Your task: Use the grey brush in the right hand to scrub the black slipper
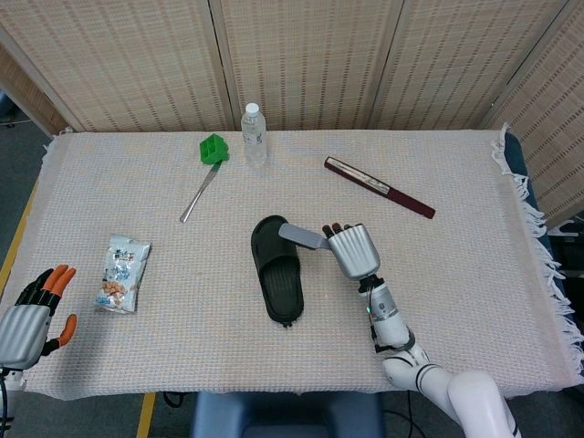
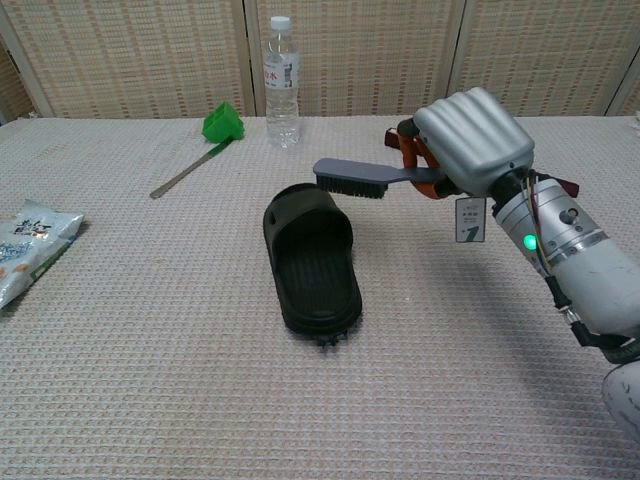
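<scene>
A legible "1" on the tag by the right hand.

Right hand (image 2: 470, 140) is up in the air gripping the brush (image 2: 368, 180) by its handle, bristles facing down. The brush head sticks out to the hand's left and hangs just over the toe end of the slipper (image 2: 310, 256), which lies low and to the left of the hand. Bottle (image 2: 281, 82) and green scoop thing (image 2: 196, 150) are farther left and back, snack bag (image 2: 28, 250) way off left. A dark red stick (image 2: 400, 137) peeks out right behind the hand.
</scene>
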Motion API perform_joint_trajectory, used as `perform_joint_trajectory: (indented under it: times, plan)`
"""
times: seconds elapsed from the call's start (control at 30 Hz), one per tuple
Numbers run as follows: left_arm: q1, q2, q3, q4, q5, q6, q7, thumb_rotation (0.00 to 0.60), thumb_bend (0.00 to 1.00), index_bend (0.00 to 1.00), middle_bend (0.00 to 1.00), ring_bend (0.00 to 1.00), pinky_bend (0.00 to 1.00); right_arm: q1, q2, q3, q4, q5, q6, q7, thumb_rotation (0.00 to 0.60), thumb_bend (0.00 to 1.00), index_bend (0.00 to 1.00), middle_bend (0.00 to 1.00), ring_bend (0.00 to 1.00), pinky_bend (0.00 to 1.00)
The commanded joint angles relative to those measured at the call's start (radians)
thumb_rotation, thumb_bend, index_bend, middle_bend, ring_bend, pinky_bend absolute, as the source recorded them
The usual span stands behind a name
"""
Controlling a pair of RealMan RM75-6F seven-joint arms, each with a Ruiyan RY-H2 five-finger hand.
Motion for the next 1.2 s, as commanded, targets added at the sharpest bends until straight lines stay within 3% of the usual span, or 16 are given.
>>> perform_joint_trajectory:
  times: [0.03,0.47,0.83,1.03,1.2]
  plan:
    - [-0.001,0.001,-0.002,0.001,-0.004,-0.003,-0.002,0.6,0.5,0.0,0.0,0.0,0.14,0.035,-0.045,0.011,0.056,-0.003,-0.021,0.033,0.6,0.35,0.98,0.8,0.86,1.0]
    - [-0.007,0.0,-0.001,0.002,-0.011,-0.019,0.0,0.6,0.5,0.0,0.0,0.0,0.15,0.121,-0.158,0.037,0.221,0.021,-0.097,0.102,0.6,0.35,0.99,0.8,0.86,1.0]
    - [-0.003,0.002,0.004,-0.004,0.001,-0.008,0.007,0.6,0.5,0.0,0.0,0.0,0.15,-0.006,-0.093,-0.043,0.192,-0.026,0.012,0.131,0.6,0.35,0.99,0.8,0.87,1.0]
    - [-0.003,0.001,0.003,-0.004,-0.001,-0.01,0.008,0.6,0.5,0.0,0.0,0.0,0.15,0.021,-0.098,-0.011,0.168,0.003,-0.034,0.129,0.6,0.35,0.99,0.8,0.87,1.0]
    - [-0.008,0.0,0.0,0.001,-0.013,-0.024,0.002,0.6,0.5,0.0,0.0,0.0,0.15,0.104,-0.14,0.032,0.181,0.028,-0.088,0.106,0.6,0.35,0.99,0.8,0.87,1.0]
